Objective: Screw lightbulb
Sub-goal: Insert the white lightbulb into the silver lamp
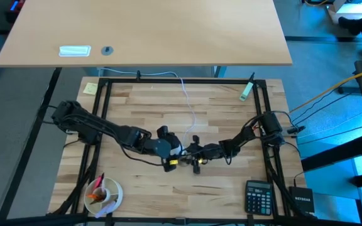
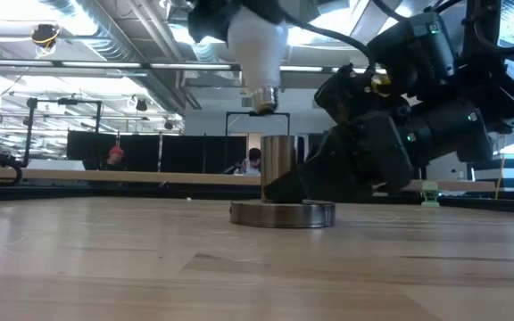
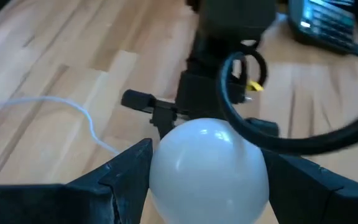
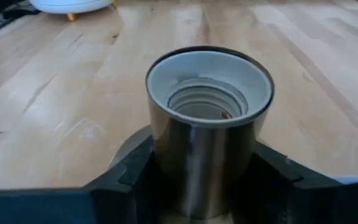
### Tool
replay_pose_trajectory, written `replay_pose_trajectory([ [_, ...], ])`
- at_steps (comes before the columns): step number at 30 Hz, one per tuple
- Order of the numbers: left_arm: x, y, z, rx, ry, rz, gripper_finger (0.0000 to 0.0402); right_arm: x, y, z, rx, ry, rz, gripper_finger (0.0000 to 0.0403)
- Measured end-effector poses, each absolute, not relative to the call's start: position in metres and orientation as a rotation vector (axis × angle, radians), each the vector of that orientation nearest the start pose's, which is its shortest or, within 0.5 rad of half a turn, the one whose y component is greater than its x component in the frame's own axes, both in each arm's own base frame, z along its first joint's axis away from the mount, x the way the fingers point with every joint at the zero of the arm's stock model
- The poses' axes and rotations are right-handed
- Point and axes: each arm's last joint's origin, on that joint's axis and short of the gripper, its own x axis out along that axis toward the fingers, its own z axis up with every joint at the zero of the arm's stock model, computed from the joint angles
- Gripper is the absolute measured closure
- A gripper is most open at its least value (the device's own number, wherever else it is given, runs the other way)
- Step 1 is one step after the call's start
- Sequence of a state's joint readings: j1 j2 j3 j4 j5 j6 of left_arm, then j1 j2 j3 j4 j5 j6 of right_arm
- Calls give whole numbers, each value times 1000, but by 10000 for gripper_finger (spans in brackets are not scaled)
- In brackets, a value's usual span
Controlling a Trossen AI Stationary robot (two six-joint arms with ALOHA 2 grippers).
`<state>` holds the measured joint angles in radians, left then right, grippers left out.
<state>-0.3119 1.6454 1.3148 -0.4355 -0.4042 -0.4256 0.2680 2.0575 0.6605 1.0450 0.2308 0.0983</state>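
Observation:
The white lightbulb hangs base down in my left gripper, its silvery screw base just above the open top of the metal socket and not touching it. The socket stands upright on its round grey disc, which lies flat on the wooden table. My right gripper is shut on the socket. In the high view both grippers meet at the table's middle, the left gripper beside the right one. My left gripper pinches the bulb's round glass between its two fingers, one on each side. The fingers come from above. The bulb hangs upright, base down, lifted clear of the socket. My right gripper pinches the socket's metal cylinder between its two fingers, low on its wall just above the disc. The fingers come level from the table's right side. The socket stands upright with its disc on the table.
A white cord runs from the socket toward the far edge. A white bowl sits near left, a calculator near right, a green marker far right and a yellow note far left. A black frame rims the table.

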Motion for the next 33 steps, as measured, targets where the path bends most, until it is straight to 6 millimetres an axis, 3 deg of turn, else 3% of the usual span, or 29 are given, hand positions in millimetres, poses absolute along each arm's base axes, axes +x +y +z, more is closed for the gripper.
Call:
replay_pose_trajectory([
  [10,352,-92,274,-317,579,449,147,324,80,72,18,345,-78,224],
  [15,359,-92,261,-356,581,496,147,324,79,72,17,346,-85,224],
  [33,371,-94,232,-295,661,503,147,327,80,73,13,350,-101,224],
])
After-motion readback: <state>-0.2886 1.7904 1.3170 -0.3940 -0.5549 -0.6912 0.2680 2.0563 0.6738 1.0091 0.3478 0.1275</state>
